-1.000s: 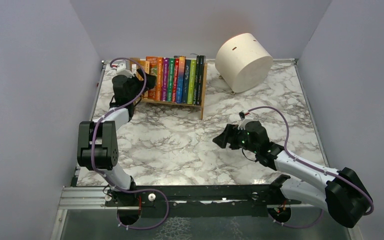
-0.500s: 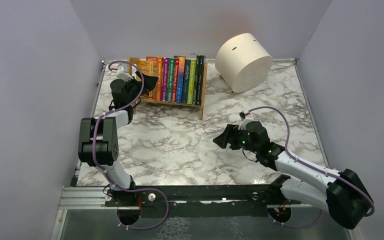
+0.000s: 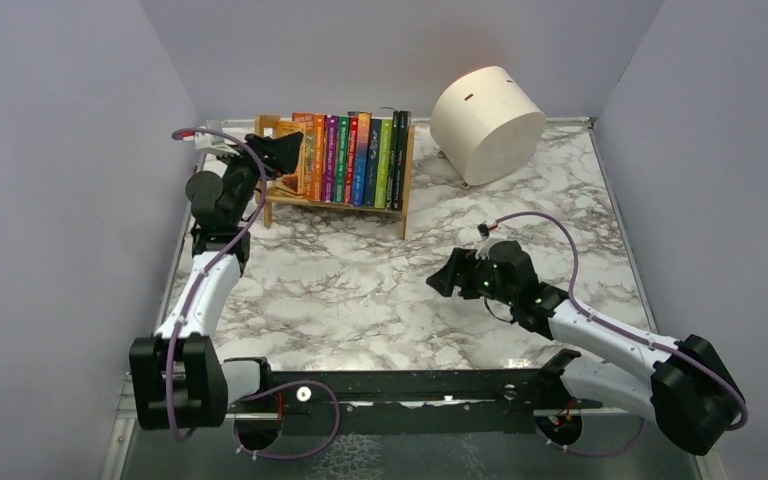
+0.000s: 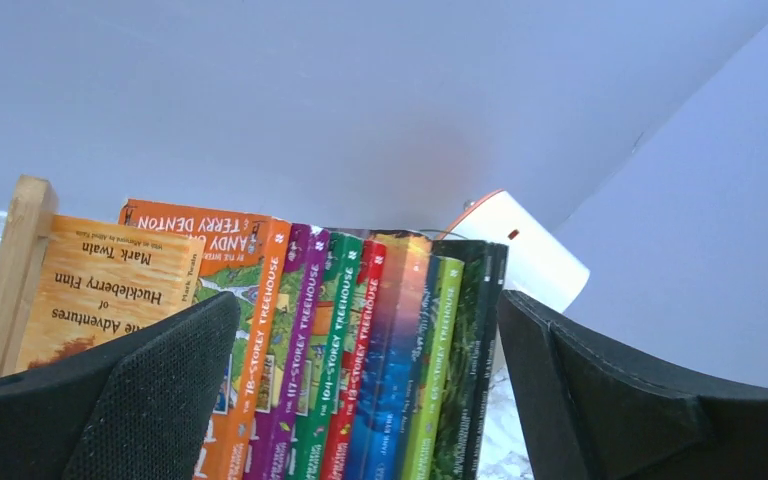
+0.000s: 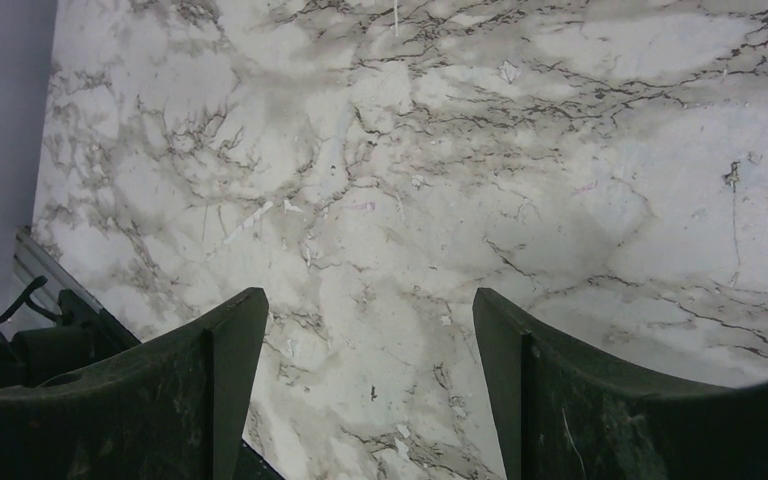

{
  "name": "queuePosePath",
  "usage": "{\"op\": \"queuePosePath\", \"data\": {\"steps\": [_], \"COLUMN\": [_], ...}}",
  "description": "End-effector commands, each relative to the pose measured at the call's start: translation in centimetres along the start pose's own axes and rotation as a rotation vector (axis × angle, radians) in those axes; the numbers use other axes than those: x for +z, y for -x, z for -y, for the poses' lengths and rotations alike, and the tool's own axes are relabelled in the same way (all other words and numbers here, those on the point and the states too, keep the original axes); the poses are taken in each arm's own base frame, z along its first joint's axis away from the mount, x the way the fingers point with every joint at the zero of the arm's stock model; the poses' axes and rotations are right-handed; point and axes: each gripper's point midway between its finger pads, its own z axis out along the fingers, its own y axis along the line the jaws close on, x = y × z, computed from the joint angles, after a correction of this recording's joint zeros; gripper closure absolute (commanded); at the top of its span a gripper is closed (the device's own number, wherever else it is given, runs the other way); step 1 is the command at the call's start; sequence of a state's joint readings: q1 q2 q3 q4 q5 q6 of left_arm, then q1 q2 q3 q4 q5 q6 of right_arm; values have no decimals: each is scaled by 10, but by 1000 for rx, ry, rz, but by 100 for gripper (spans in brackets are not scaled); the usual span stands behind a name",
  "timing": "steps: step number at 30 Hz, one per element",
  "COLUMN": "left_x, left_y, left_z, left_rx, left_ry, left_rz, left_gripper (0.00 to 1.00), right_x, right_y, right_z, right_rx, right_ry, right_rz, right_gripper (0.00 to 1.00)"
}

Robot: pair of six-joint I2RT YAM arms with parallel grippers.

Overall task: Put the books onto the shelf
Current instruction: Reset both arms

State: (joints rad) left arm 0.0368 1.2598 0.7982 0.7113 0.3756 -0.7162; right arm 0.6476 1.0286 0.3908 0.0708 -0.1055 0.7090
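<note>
Since all the books (image 3: 355,158) we can see stand upright in the shelf (image 3: 406,190) at the far edge of the counter (image 3: 360,290), we judge the task nearly done. Our left claw (image 3: 282,152) gapes empty beside the leftmost book, and our right claw (image 3: 448,275) hangs open, holding nothing.

- My left arm (image 3: 205,285) has folded up: the elbow that stood farther forward now sits high beside the base.
- Its wrist has swung out leftward, so the left hand (image 3: 282,152) now points in at the left end of the shelf (image 3: 406,190) from the side.
- That hand's jaws have spread wider than a second ago.
</note>
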Motion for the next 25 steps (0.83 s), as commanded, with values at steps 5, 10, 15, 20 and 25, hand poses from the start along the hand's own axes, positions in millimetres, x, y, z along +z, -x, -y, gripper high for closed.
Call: {"op": "queuePosePath", "data": {"steps": [5,10,15,20,25], "left_x": [-49,-75,-99,-110,-110], "left_y": [-26,-27,-15,-5,-11], "left_z": [33,56,59,55,54], "left_rx": [-83,-21,80,102,82], "left_ry": [17,16,57,94,84], "left_rz": [-78,-78,-37,22,14], "left_gripper": [1,1,1,1,1], "right_x": [4,-11,-20,-19,-13], "right_y": [68,68,57,53,47], "right_z": [8,30,23,20,16], "right_rx": [-52,137,188,159,154], "right_ry": [-204,-284,-134,-130,-121], "right_rz": [161,282,354,311,263], "right_gripper": [21,14,13,12,12]}}
